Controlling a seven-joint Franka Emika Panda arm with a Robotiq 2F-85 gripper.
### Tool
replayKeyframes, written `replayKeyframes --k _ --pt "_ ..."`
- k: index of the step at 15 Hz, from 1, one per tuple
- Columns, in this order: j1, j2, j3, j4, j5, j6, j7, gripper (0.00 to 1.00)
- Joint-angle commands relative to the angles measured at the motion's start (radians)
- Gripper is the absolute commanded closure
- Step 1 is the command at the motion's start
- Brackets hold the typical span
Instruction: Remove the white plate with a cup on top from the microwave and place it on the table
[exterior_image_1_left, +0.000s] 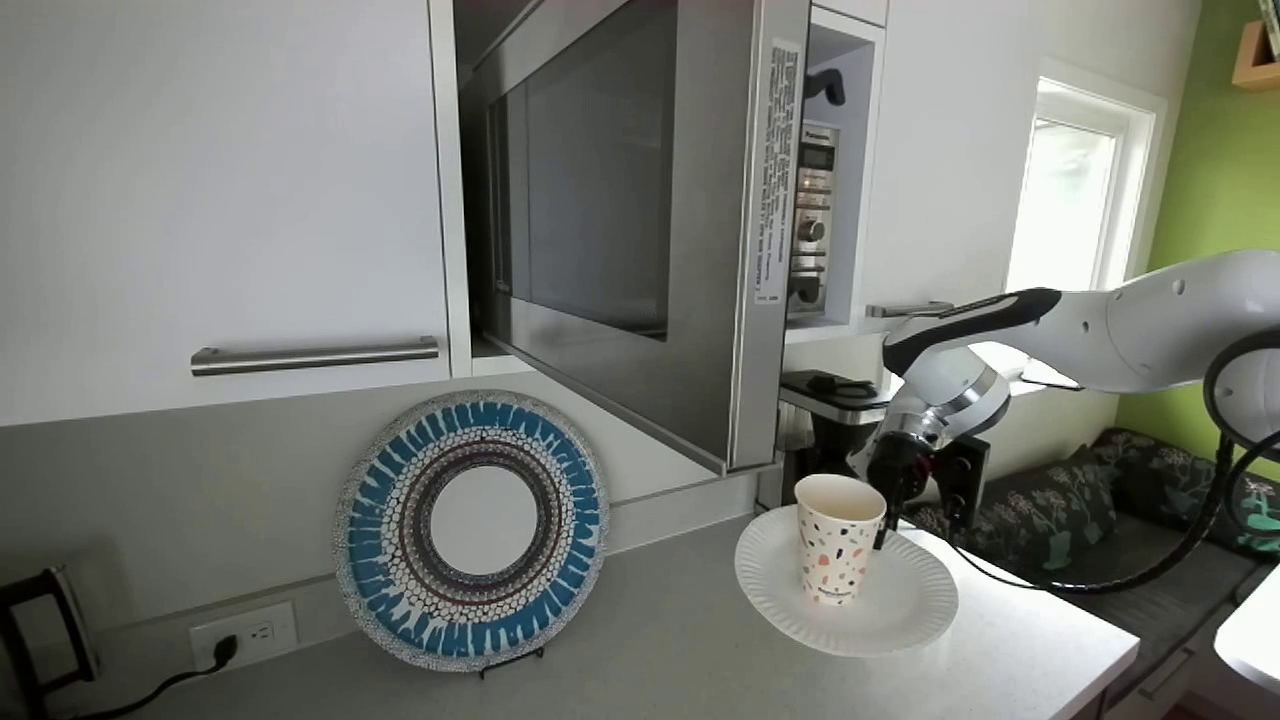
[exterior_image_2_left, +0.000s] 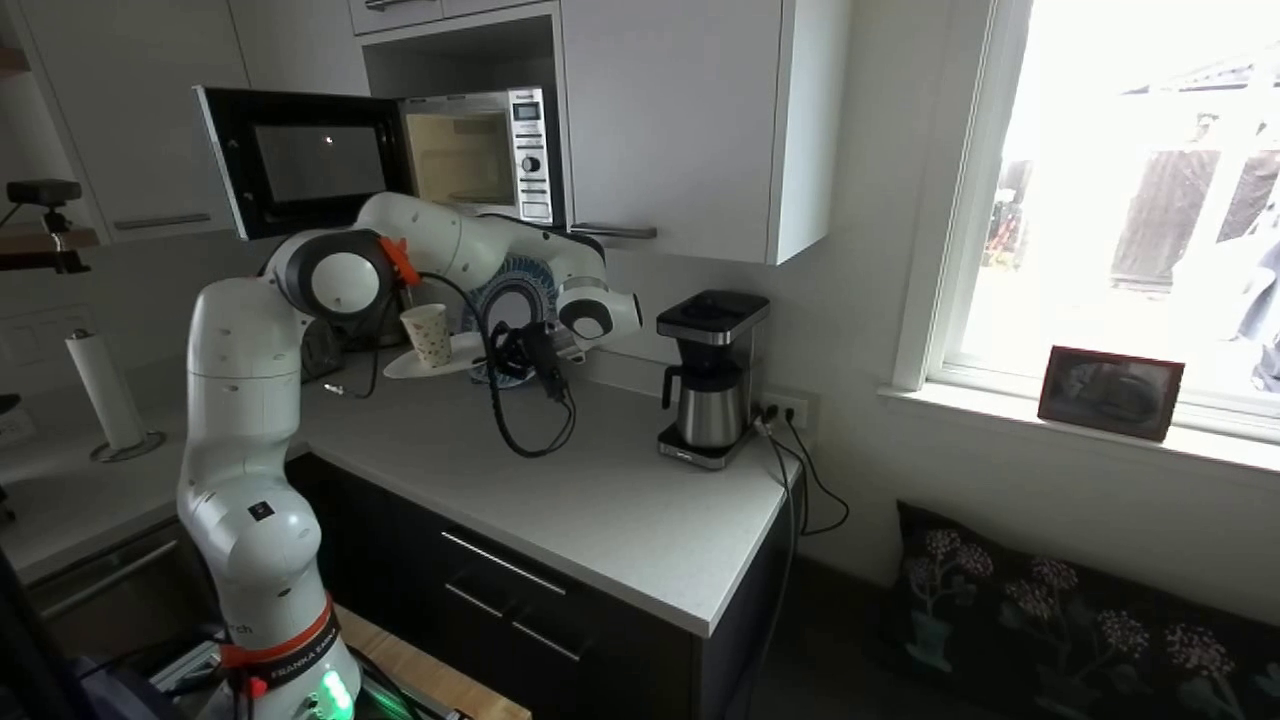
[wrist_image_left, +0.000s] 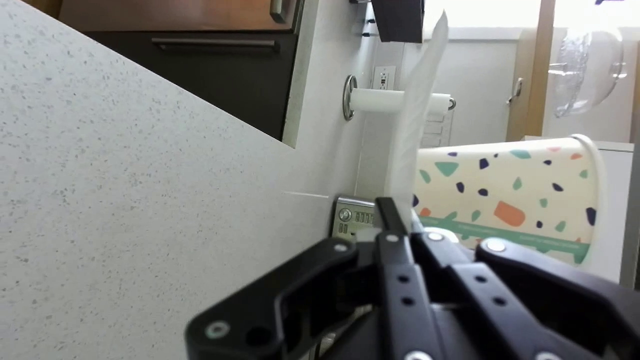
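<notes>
Gripper (wrist_image_left: 407, 225), yours: clenched on the edge of the white plate (exterior_image_1_left: 905, 600), one finger to each face. White plate: one, round, with fluted rim; held by you above the table (exterior_image_2_left: 580, 500), apart from its surface. Cup (exterior_image_1_left: 838, 545): one, cream with coloured flecks, standing base down on that plate. Coffee maker (exterior_image_2_left: 712, 390): black and steel, on the table, well apart from your load. Blue-rimmed plate (exterior_image_1_left: 485, 520): larger, propped near-upright on the table. Microwave (exterior_image_2_left: 520, 170): above the table, standing open.
</notes>
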Motion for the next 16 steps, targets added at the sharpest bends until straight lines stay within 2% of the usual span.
replayKeyframes --k 1,6,16 --pt "-0.032 0.045 0.013 -0.023 0.034 0.016 -0.054 1.00" --pt "-0.046 0.078 0.008 -0.045 0.028 0.068 -0.108 1.00" --pt "-0.077 0.151 0.009 -0.050 0.044 0.181 -0.107 1.00"
